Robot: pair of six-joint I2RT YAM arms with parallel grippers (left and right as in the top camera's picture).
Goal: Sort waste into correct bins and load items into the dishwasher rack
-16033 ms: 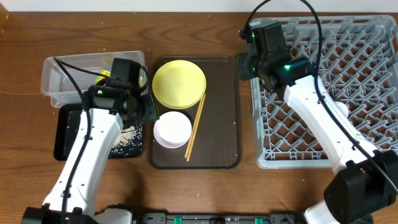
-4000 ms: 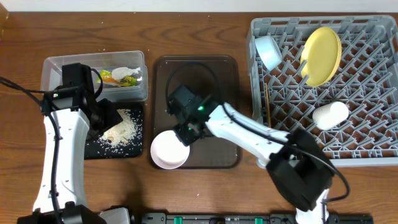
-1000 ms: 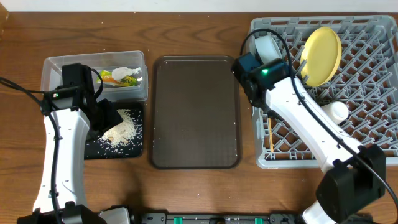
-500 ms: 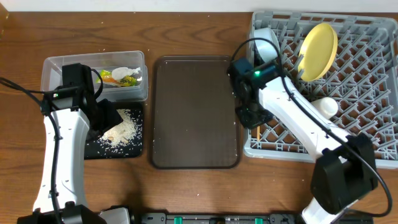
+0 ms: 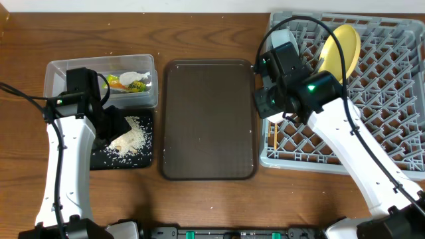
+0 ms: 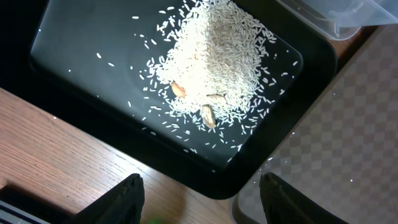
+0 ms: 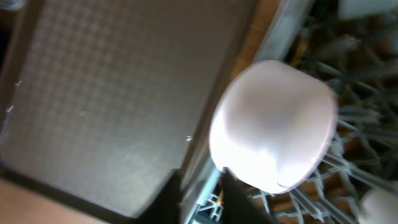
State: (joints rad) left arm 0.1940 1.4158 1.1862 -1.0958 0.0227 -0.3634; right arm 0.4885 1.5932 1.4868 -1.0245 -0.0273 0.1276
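Observation:
My right gripper is at the left rim of the grey dishwasher rack, and in the right wrist view its fingers are closing above that rim. A white bowl stands in the rack just beyond them. The yellow plate and the light blue bowl stand upright at the back, and the chopsticks lie in the rack's front left. My left gripper hangs open over the middle of the black tray, which holds a pile of rice. The wrapper lies in the clear tub.
The brown serving tray lies between the bins and the rack, almost touching the rack's left wall. Its patterned floor fills the left of the right wrist view. Bare wooden table lies in front of everything.
The rack has slid left toward the brown tray, moving with my right gripper. That arm has since shifted toward the back. The left arm has moved left.

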